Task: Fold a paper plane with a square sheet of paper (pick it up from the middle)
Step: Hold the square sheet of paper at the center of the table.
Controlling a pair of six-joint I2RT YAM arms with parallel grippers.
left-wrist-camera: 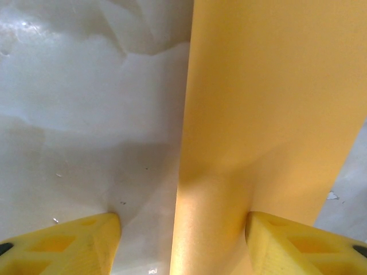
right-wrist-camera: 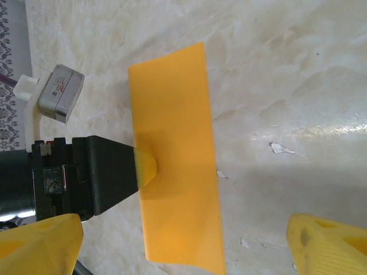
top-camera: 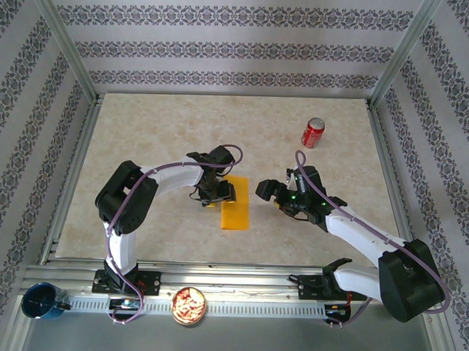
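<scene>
Left gripper (top-camera: pixel 217 198) fingers (left-wrist-camera: pixel 63 243) are held about half apart, set astride one long edge of the square sheet of paper (top-camera: pixel 235 212). One tip appears pressed on it, but nothing is clasped. Right gripper (top-camera: pixel 266 190) is spread wide and empty. The paper, folded narrow, is laid flat left of the red soda can (top-camera: pixel 313 133), nearer the bases. The crease would best be firmed slowly, with the layers kept aligned.

The top camera looks steeply down from above and behind me, taking in the whole worktop (top-camera: pixel 144 126). My wrist cameras face down, the left very close, the right higher. All three share the folded orange-yellow paper (top-camera: pixel 235 214).
</scene>
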